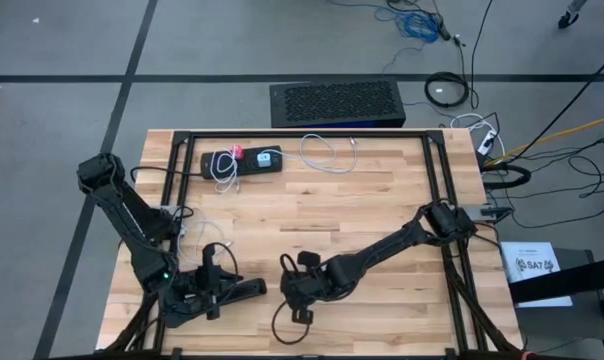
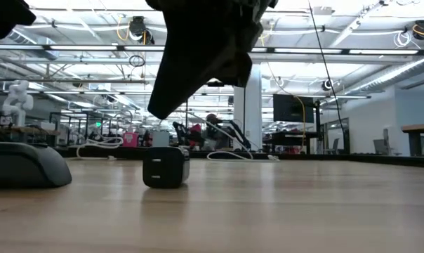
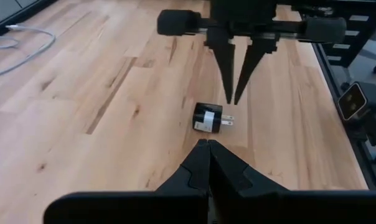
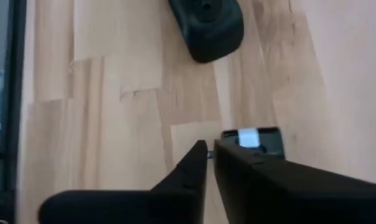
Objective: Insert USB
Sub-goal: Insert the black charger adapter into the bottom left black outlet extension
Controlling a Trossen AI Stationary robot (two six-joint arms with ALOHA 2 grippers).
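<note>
With both hands shut, charger (image 3: 208, 118) lies loose.

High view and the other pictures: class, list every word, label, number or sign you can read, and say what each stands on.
"SAT": seemingly, in large print on the white paper sheet lying right of the wooden table; its smaller print is too small to read.
White label on the small black charger block: no text can be made out.
White label on the black power strip: too small to read.
Nothing else is readable.
</note>
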